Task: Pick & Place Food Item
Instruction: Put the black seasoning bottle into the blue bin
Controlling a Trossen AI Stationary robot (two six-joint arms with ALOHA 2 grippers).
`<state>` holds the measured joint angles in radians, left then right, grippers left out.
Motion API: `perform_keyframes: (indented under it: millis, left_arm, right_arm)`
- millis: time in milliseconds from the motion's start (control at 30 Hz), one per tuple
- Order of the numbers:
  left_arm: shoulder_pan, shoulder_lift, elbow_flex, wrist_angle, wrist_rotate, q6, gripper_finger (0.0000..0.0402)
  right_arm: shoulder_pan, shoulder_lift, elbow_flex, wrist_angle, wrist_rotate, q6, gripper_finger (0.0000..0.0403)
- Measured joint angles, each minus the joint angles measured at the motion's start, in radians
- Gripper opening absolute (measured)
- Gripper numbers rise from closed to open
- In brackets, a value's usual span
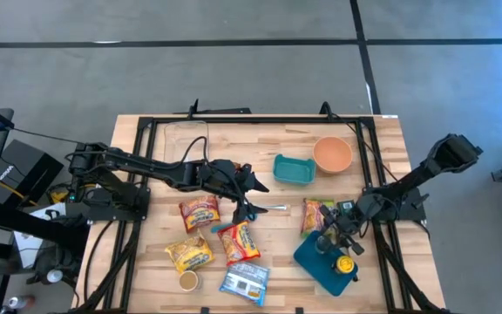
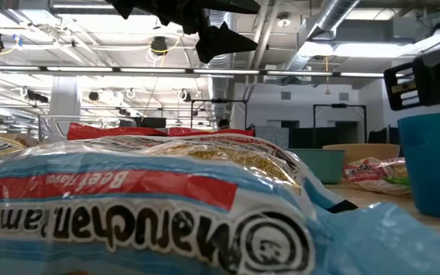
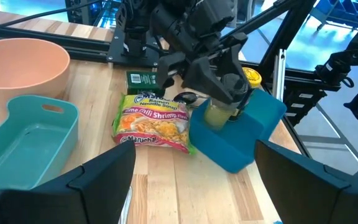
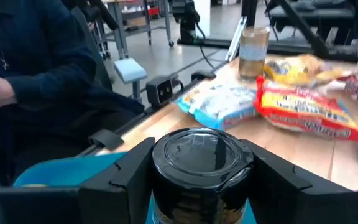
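Observation:
A small jar with a black lid (image 4: 201,149) and pale yellow-green contents (image 3: 219,114) stands between the fingers of my right gripper (image 1: 328,240), which is shut on it over the blue tray (image 1: 316,262) at the near right. A yellow-lidded jar (image 1: 345,264) sits on the same tray. My left gripper (image 1: 255,196) hangs open above the middle of the table, empty, with its fingers pointing toward the right arm. A shrimp ramen packet (image 3: 154,121) lies flat beside the tray. My right gripper pinches the jar between its two fingers at the lid's two opposite sides (image 4: 159,169). The fingers (image 4: 126,177) come in nearly level from the table's right side. The jar stands upright; the blue tray's wall (image 3: 229,146) hides its bottom.
A teal dish (image 1: 293,170) and an orange bowl (image 1: 332,154) stand at the far right. Several ramen packets (image 1: 199,212) and a small jar (image 1: 188,280) lie near the front left. A black frame (image 1: 146,126) edges the table. A seated person's dark sleeve (image 4: 36,68) shows beyond the near edge.

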<state>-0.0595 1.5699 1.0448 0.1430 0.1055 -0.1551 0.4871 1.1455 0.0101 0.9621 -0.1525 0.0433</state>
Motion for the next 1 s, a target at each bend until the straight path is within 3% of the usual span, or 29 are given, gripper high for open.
perform_keyframes:
  millis: [433, 1000]
  left_arm:
    - [0.000, 0.000, 0.000, 0.000, 0.000, 0.000, 0.0323]
    - [0.000, 0.000, 0.000, 0.000, 0.000, 0.000, 0.0323]
  right_arm:
    - [-0.014, 0.180, 0.000, 0.201, -0.035, -0.002, 0.0198]
    - [-0.042, 0.282, 0.000, 0.296, -0.032, 0.061, 0.0214]
